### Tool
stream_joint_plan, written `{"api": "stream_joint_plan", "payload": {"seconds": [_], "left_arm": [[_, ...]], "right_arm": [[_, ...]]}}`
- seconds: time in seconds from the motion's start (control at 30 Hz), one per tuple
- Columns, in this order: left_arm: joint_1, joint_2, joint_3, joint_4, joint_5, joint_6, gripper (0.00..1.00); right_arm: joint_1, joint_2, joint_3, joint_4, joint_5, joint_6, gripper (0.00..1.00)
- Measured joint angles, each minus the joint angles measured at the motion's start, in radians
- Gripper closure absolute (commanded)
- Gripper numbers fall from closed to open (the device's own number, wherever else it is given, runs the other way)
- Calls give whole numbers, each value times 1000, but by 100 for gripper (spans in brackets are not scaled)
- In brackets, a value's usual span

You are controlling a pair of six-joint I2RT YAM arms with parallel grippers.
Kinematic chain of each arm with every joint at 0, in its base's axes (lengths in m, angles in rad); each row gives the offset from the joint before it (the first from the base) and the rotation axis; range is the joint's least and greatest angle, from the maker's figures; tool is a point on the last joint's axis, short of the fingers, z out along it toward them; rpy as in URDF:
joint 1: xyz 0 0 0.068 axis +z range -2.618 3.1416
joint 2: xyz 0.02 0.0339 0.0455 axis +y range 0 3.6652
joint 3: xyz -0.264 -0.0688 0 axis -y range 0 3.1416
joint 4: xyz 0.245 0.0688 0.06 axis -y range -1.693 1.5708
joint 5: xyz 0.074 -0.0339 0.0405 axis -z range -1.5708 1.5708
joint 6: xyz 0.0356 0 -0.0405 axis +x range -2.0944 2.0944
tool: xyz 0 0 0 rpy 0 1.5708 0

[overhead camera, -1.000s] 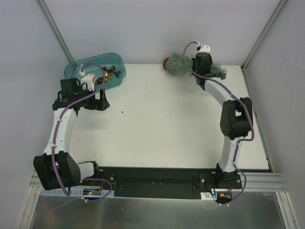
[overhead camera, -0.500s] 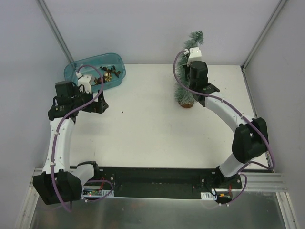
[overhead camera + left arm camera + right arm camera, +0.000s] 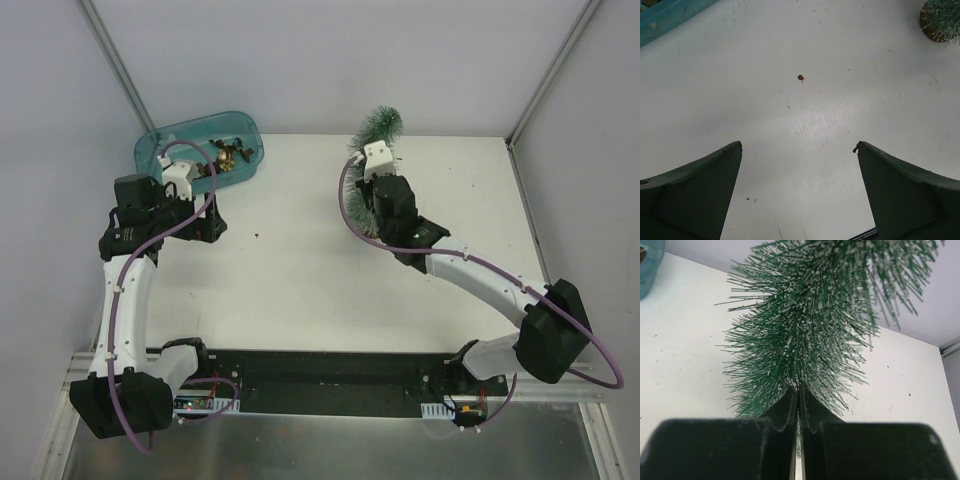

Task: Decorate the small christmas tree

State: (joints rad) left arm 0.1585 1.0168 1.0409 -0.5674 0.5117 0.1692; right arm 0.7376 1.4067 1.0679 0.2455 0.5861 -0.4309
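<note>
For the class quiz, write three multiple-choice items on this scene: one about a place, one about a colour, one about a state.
1. Where is the teal plastic tray? A near right; B far left; C table centre.
2. What colour is the small bottle-brush christmas tree? A frosted green; B red; C gold.
3. The right gripper is: A open and empty; B out of view; C shut on the tree.
Key: B, the top view shows it at the far left; A, its green bristles are white-tipped; C, closed jaws pinch its branches.
</note>
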Motion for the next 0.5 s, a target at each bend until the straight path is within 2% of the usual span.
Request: {"api": "stream_joint_plan", "payload": {"seconds": [0.2, 0.5], "left_arm": [[0, -16, -18, -10, 0, 0, 1], [0, -31, -26, -14, -1, 0, 1]], "right_arm": [[109, -67, -66, 25, 89, -5, 99], [193, -148, -149, 55, 187, -9, 99]]}}
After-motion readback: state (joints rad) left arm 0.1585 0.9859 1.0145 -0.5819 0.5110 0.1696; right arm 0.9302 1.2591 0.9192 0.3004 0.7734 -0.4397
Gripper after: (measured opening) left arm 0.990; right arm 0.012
